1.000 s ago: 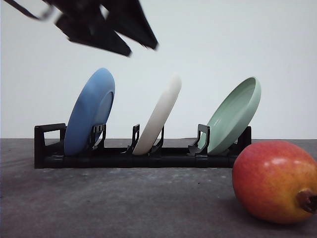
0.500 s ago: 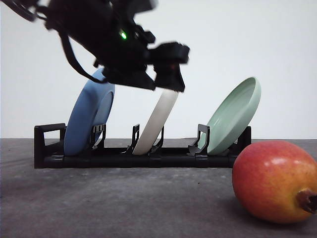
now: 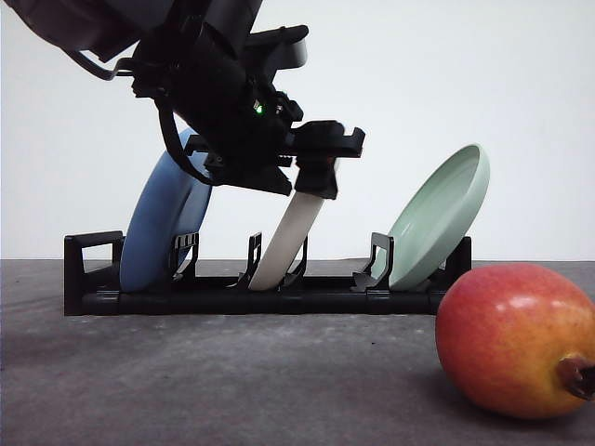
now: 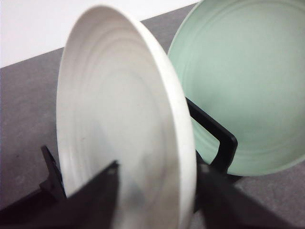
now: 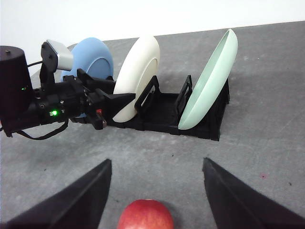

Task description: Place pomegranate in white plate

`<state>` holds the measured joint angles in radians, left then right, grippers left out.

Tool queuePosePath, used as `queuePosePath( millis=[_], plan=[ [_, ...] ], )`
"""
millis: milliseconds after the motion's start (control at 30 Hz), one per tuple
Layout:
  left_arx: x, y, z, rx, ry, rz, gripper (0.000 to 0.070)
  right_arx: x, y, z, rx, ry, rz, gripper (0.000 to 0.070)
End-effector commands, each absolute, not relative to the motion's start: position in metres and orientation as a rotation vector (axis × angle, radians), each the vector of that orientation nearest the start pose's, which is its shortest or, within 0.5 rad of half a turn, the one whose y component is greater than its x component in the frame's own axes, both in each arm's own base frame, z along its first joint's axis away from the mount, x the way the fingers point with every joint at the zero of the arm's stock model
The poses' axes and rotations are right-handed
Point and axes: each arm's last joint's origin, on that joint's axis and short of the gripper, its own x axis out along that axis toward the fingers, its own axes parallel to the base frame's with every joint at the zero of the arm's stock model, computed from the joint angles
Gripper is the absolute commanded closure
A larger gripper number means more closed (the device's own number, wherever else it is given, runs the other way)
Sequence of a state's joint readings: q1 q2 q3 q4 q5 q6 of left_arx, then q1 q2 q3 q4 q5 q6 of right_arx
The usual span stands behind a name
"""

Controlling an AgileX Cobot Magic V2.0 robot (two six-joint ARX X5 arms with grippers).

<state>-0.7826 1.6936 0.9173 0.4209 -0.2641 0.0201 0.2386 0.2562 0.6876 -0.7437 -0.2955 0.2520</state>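
The left gripper (image 3: pixel 311 167) straddles the white plate's (image 3: pixel 296 228) rim, jaws apart, in the black rack (image 3: pixel 93 269), while the pomegranate (image 3: pixel 516 336) sits on the worktop (image 3: pixel 232 372); a skewed pinch might knock the neighbouring mint-green plate (image 3: pixel 442 214).

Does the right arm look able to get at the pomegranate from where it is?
Probably yes. In the right wrist view, the right tool is open with the pomegranate lying between its fingers on bare table. The dish rack stands apart from it.
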Motion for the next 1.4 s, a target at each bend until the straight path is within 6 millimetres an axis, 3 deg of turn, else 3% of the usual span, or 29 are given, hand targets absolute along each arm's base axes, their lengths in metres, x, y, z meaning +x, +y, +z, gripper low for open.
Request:
queuePosePath(
  millis=[0, 67, 367, 767, 1033, 1367],
  plan=[
    [0.262, -0.254, 0.203, 0.185, 0.304, -0.518, 0.0620, 0.048, 0.021, 0.303, 0.262, 0.364, 0.497, 0.0317],
    [0.262, -0.254, 0.203, 0.184, 0.304, -0.522, 0.0693, 0.048, 0.021, 0.303, 0.262, 0.364, 0.497, 0.0317],
    [0.257, -0.256, 0.210, 0.136, 0.293, -0.530, 0.0696, 0.048, 0.021, 0.303, 0.262, 0.364, 0.497, 0.0317],
    [0.241, -0.240, 0.255, 0.061, 0.233, -0.531, 0.0696, 0.048, 0.021, 0.303, 0.263, 0.365, 0.498, 0.0317],
    [0.208, -0.222, 0.299, 0.023, 0.201, -0.588, 0.0696, 0.048, 0.021, 0.303, 0.266, 0.368, 0.523, 0.0317],
    [0.142, -0.192, 0.342, -0.086, 0.260, -0.802, 0.0695, 0.048, 0.021, 0.303, 0.266, 0.368, 0.522, 0.0317]
  ],
)
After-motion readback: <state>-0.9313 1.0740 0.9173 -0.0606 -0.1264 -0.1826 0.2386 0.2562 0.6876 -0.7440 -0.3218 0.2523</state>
